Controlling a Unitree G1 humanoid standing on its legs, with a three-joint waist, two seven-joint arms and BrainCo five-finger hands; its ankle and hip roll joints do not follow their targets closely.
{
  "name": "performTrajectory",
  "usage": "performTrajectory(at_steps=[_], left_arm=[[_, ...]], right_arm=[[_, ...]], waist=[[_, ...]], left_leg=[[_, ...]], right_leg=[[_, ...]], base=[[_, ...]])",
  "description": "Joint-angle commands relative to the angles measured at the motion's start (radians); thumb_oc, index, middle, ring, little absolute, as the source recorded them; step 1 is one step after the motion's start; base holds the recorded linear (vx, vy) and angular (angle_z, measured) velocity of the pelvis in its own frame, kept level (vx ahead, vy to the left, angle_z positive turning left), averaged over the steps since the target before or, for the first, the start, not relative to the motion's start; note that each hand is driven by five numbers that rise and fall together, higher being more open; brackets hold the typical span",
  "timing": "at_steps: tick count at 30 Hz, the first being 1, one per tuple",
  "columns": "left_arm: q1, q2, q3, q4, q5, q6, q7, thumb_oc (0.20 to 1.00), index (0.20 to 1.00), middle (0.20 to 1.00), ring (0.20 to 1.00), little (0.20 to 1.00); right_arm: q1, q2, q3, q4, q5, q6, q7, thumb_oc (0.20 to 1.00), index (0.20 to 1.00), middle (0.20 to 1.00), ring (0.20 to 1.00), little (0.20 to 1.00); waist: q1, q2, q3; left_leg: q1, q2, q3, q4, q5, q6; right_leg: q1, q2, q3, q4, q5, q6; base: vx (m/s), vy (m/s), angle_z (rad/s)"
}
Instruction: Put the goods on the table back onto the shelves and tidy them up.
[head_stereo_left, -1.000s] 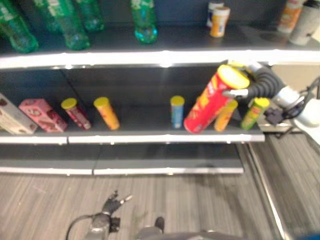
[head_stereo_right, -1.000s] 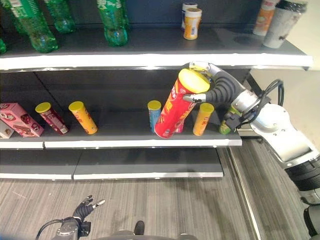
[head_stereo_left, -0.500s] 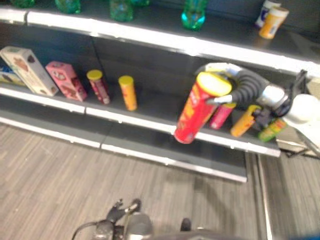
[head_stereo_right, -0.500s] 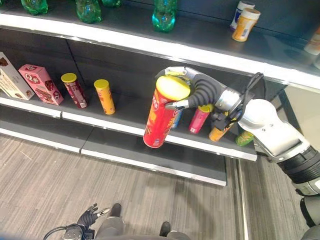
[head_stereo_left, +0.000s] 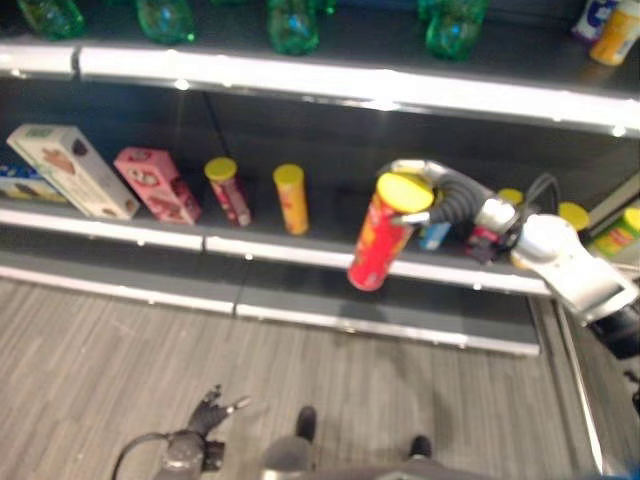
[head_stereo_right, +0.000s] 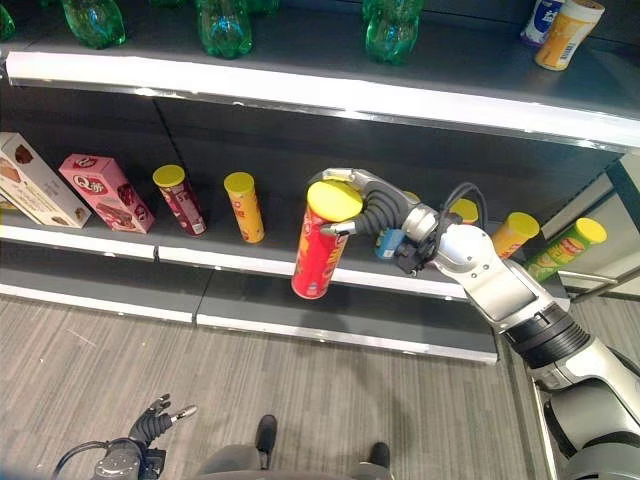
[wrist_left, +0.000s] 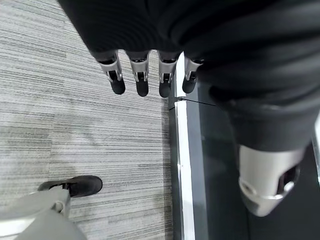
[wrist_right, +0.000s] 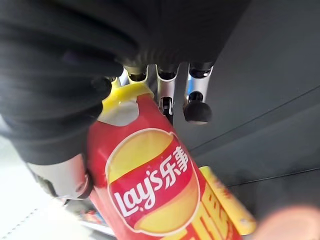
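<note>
A tall red chip can (head_stereo_right: 320, 245) with a yellow lid hangs tilted in front of the middle shelf's front edge (head_stereo_right: 240, 262), its base clear of the board. My right hand (head_stereo_right: 378, 206) is shut on the can's top end, fingers over the lid. The right wrist view shows the same can (wrist_right: 150, 185) under the curled fingers (wrist_right: 167, 92). My left hand (head_stereo_right: 150, 424) hangs low over the floor with relaxed, open fingers (wrist_left: 141, 77) and holds nothing.
On the middle shelf stand a white box (head_stereo_right: 25, 180), a pink box (head_stereo_right: 105, 192), a dark red can (head_stereo_right: 178, 198), an orange can (head_stereo_right: 243, 205), a blue can (head_stereo_right: 390, 243) behind my hand, and yellow-lidded cans (head_stereo_right: 515, 233) on the right. Green bottles (head_stereo_right: 225, 25) line the top shelf.
The camera has shifted. My right hand has drawn the red can off the shelf board, from between the small cans, and carried it down, left and out in front of the shelf edge.
</note>
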Motion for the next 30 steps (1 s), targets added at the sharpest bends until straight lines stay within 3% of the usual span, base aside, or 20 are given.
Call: performTrajectory(at_steps=[1, 6, 12, 17, 22, 30], left_arm=[[0.023, -0.010, -0.030, 0.004, 0.016, -0.020, 0.008, 1.000, 1.000, 1.000, 1.000, 1.000], [0.027, -0.025, -0.066, -0.026, 0.014, -0.015, 0.016, 1.000, 1.000, 1.000, 1.000, 1.000], [0.022, -0.014, -0.084, -0.031, 0.015, -0.017, 0.030, 1.000, 1.000, 1.000, 1.000, 1.000], [0.007, 0.001, -0.097, -0.040, 0.004, -0.023, 0.045, 1.000, 1.000, 1.000, 1.000, 1.000], [-0.058, 0.004, -0.147, -0.070, -0.025, -0.037, 0.091, 1.000, 1.000, 1.000, 1.000, 1.000], [-0.101, 0.015, -0.197, -0.151, -0.049, -0.046, 0.115, 1.000, 1.000, 1.000, 1.000, 1.000]], right_arm=[[-0.045, -0.013, 0.019, 0.010, -0.057, -0.010, -0.059, 0.200, 0.200, 0.200, 0.200, 0.200], [-0.072, 0.108, 0.045, 0.166, -0.224, 0.018, -0.132, 0.200, 0.200, 0.200, 0.200, 0.200], [-0.140, 0.188, 0.042, 0.300, -0.331, 0.028, -0.229, 0.200, 0.200, 0.200, 0.200, 0.200], [-0.235, 0.184, 0.052, 0.401, -0.408, 0.041, -0.303, 0.200, 0.200, 0.200, 0.200, 0.200], [-0.404, 0.154, 0.034, 0.592, -0.529, 0.096, -0.492, 0.200, 0.200, 0.200, 0.200, 0.200], [-0.502, 0.061, 0.013, 0.685, -0.484, 0.121, -0.582, 0.200, 0.200, 0.200, 0.200, 0.200]], waist=[[0.012, 0.028, -0.046], [0.039, 0.031, -0.035], [0.069, 0.046, -0.005], [0.095, 0.061, 0.032], [0.134, 0.095, 0.103], [0.167, 0.121, 0.180]], left_leg=[[0.024, 0.067, -0.033, 0.007, -0.131, -0.045], [0.013, 0.079, -0.059, 0.008, -0.126, -0.049], [-0.027, 0.083, -0.095, 0.014, -0.115, -0.052], [-0.077, 0.077, -0.124, 0.029, -0.106, -0.052], [-0.184, 0.057, -0.185, 0.069, -0.085, -0.053], [-0.307, 0.033, -0.235, 0.110, -0.063, -0.061]], right_leg=[[-0.057, 0.023, 0.017, 0.007, -0.002, -0.005], [-0.042, 0.033, -0.012, 0.003, -0.020, -0.009], [-0.052, 0.036, -0.032, 0.008, -0.031, -0.012], [-0.076, 0.033, -0.046, 0.025, -0.038, -0.015], [-0.137, 0.019, -0.090, 0.061, -0.045, -0.017], [-0.215, 0.009, -0.125, 0.083, -0.046, -0.020]], base=[[0.09, -0.063, -0.02], [0.06, -0.065, 0.10], [-0.01, -0.030, 0.23], [-0.07, -0.012, 0.21], [-0.13, 0.005, 0.28], [-0.09, 0.007, 0.33]])
